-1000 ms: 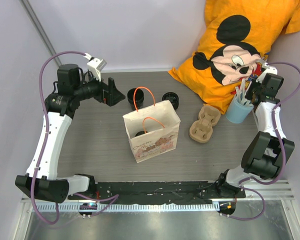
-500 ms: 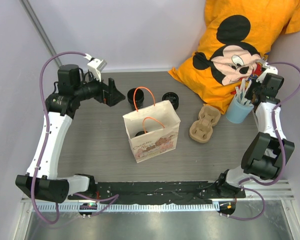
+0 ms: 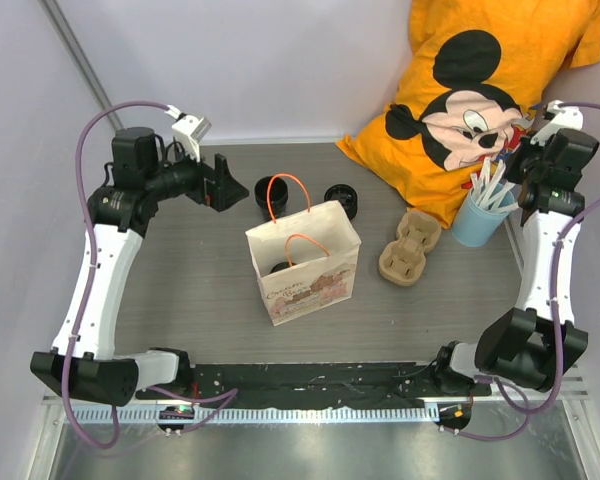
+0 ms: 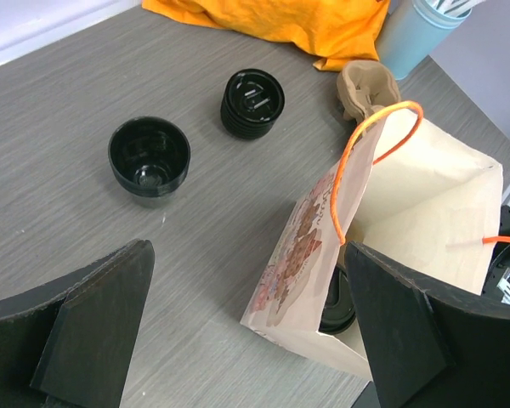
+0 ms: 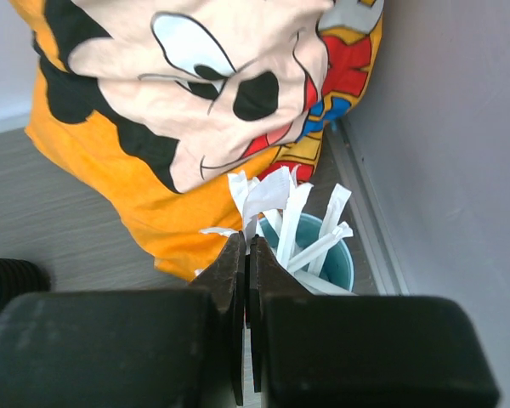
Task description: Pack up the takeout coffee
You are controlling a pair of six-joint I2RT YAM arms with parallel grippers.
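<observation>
Currently we see the small black tapered disposable cup (image 3: 271, 192) standing upright and uncovered on the grey wood-grain table (image 3: 180, 290), just behind the far-left corner of the brown paper bag with orange cord handles (image 3: 305, 262). The left wrist view shows the cup's glossy bottom.

To the cup's right, apart from it, sits the black round lid piece with ribbed side (image 3: 341, 200), behind the bag's far-right corner. The bag stands open-topped, and a dark round object (image 4: 336, 308) lies on its floor; we can't tell what it is.

Left gripper (image 3: 223, 181): jaws wide apart, holding nothing. It hangs over the table to the left of the cup, with the cup near its tips in the top view.

Right gripper (image 5: 246, 245): jaws pressed together with only a hairline slit. It sits above the light blue cup (image 3: 477, 222) of white paper-wrapped straws (image 5: 276, 204). One straw tip sits right at the fingertips, but we can't tell whether it is pinched.

The beige moulded-pulp cup carrier (image 3: 410, 247) lies between the bag and the blue cup, touching neither. The orange Mickey Mouse print cushion (image 3: 480, 90) leans in the far-right corner, just behind the blue cup.
</observation>
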